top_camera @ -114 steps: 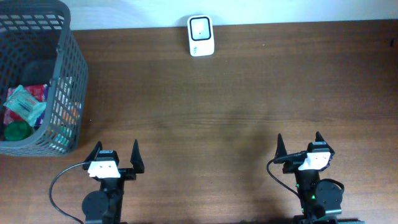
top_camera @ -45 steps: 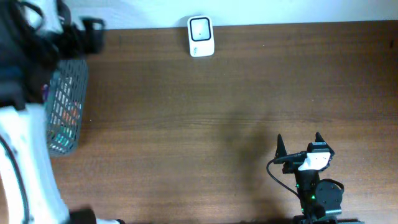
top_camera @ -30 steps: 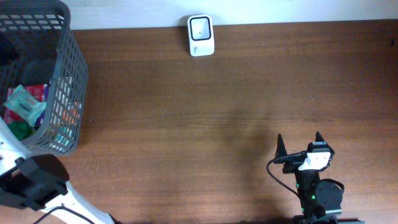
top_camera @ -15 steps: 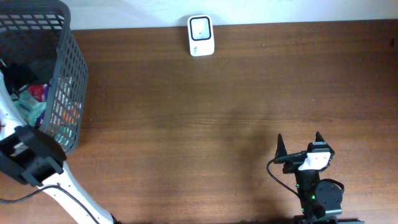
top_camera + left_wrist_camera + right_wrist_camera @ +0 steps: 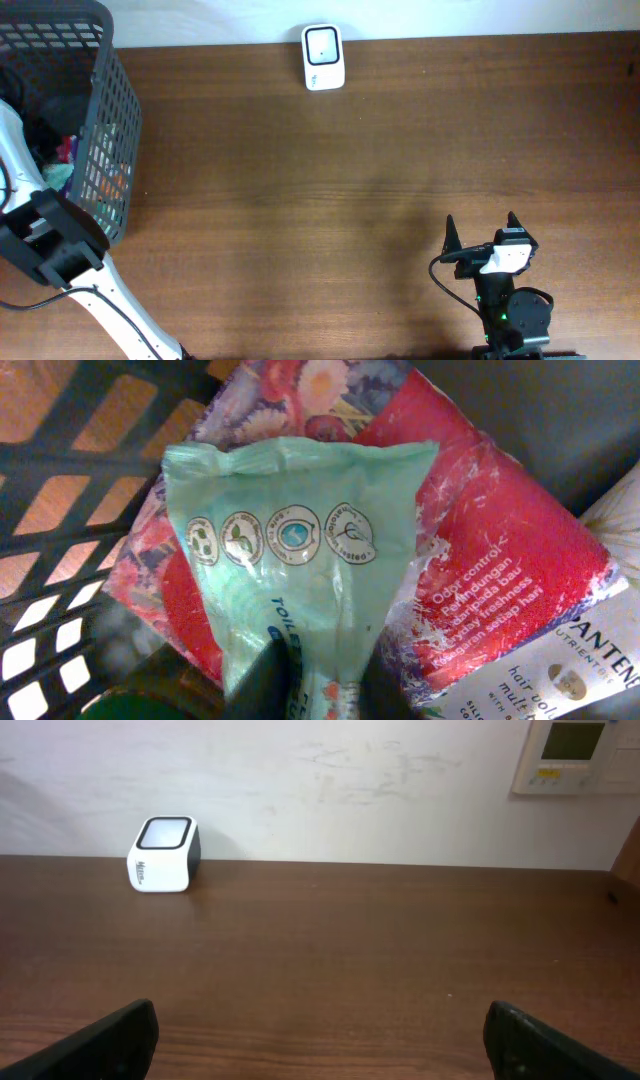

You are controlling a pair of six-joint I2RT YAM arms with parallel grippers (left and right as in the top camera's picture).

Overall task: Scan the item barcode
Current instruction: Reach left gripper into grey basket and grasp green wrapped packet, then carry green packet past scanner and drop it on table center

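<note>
While my left end effector (image 5: 318, 685) pinches the near end of the mint-green packet (image 5: 290, 550) lying in the basket (image 5: 50, 560) atop a red pouch (image 5: 480, 590), I judge it light, soft, slippery film; that gathered end seems the safest hold. My right end effector (image 5: 481, 226) rests released.

"TOILE…" in dark letters on the green packet (image 5: 300, 580), cut off at its six o'clock edge, below four round icons too small to read. On the red packet (image 5: 500, 530) at three o'clock: "Odor control", "freshness". On the white sachet (image 5: 580, 660) at four o'clock: "PANTENE".
</note>
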